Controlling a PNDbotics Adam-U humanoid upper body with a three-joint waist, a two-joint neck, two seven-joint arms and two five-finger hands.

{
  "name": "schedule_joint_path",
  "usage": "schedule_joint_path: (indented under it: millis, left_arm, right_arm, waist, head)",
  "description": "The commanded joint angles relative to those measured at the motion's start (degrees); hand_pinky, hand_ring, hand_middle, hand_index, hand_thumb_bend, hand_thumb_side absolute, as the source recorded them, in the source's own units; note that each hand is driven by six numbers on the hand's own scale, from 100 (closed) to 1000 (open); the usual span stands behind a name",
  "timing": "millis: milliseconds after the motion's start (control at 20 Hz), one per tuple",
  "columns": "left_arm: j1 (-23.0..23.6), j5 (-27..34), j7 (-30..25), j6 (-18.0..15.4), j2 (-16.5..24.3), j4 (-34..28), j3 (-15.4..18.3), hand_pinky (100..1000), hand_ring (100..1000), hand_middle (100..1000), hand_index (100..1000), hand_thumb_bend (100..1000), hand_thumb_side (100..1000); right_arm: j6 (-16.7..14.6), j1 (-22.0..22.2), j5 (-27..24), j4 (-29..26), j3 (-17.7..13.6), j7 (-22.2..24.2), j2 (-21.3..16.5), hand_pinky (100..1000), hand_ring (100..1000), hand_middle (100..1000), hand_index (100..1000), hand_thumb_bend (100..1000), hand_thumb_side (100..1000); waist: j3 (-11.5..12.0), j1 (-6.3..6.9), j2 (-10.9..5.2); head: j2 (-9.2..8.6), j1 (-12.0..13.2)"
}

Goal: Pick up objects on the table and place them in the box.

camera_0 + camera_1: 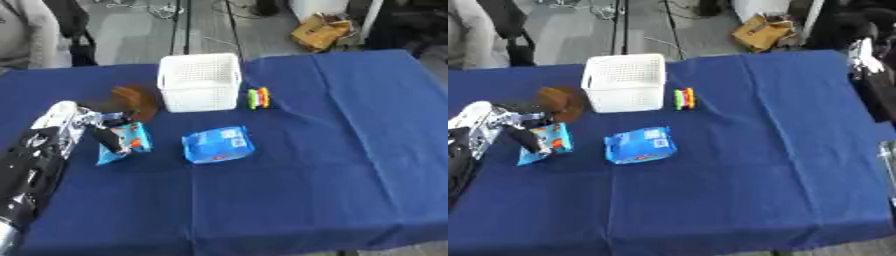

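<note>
Left hand [92,127]: fingers curled over 1 small blue packet [131,141]; pinch not confirmed. Slippage is risked before the white box [199,82] is reached.

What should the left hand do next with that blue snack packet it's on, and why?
Probably close round the smaller blue packet and lift it. The left hand already lies over that packet with a finger reaching down across it, though I can't tell whether it grips yet. The white basket stands just beyond, open-topped and apparently holding nothing.

Left arm [35,165] glossy black with silver joint casing; fingers [109,140] black, possibly rubber-tipped.
</note>
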Motion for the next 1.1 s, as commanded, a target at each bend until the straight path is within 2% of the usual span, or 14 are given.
schedule_joint_path:
  millis: [50, 100, 150, 200, 400, 600, 800, 1100]
  left_arm:
    - [-1.55, -0.56, 2.43, 1.54, 1.09, -1.61, 0.60, 742, 556, 417, 604, 478, 358]
    - [-1.58, -0.77, 3.46, 2.07, 1.19, -1.95, 0.59, 636, 473, 358, 543, 403, 337]
    - [-1.64, -0.88, 4.45, 2.59, 1.33, -2.37, 0.60, 636, 473, 358, 543, 403, 337]
    - [-1.69, -0.91, 5.17, 2.97, 1.45, -2.73, 0.56, 548, 407, 328, 513, 351, 326]
    - [-2.36, 0.13, 6.61, 4.05, 2.20, -5.33, 0.74, 543, 391, 312, 498, 311, 326]
    - [-3.55, 1.64, 6.85, 5.11, 2.57, -7.11, 1.19, 551, 393, 316, 501, 319, 342]
    - [-5.29, 2.28, 10.62, 6.82, 1.82, -8.38, 1.65, 549, 386, 314, 501, 308, 338]
    - [-7.29, 1.81, 19.28, 10.17, 0.48, -8.27, 2.02, 541, 387, 312, 502, 309, 337]
  right_arm:
    - [-0.05, -0.87, -0.47, -0.85, -0.30, 0.11, -1.28, 550, 673, 703, 833, 100, 715]
    - [-0.05, -0.87, -0.46, -0.83, -0.32, 0.10, -1.27, 550, 673, 703, 834, 100, 715]
    - [-0.04, -0.87, -0.46, -0.82, -0.35, 0.07, -1.24, 550, 673, 703, 834, 100, 715]
    - [-0.04, -0.86, -0.45, -0.80, -0.36, 0.06, -1.23, 550, 673, 703, 834, 100, 715]
    - [-0.06, -0.85, -0.45, -0.71, -0.40, 0.05, -1.18, 551, 674, 703, 834, 100, 715]
    - [-0.10, -0.84, -0.47, -0.65, -0.37, 0.10, -1.21, 551, 674, 703, 834, 100, 715]
    - [-0.17, -0.89, -0.52, -0.62, -0.22, 0.27, -1.19, 551, 674, 703, 835, 100, 714]
    - [-0.31, -1.38, -0.56, -0.78, 0.17, 0.65, -1.30, 550, 674, 703, 835, 100, 715]
  waist:
    - [-0.01, -0.10, -0.55]
    - [0.02, -0.10, -0.59]
    - [0.05, -0.11, -0.63]
    - [0.08, -0.11, -0.67]
    - [0.21, -0.14, -0.93]
    - [0.23, -0.15, -1.11]
    - [0.08, -0.08, -1.19]
    - [-1.03, 0.41, -0.49]
  head:
    - [0.40, 0.06]
    - [0.40, 0.06]
    - [0.40, 0.05]
    - [0.40, 0.03]
    - [0.40, 0.00]
    - [0.40, 0.02]
    - [0.40, 0.27]
    - [0.40, 0.80]
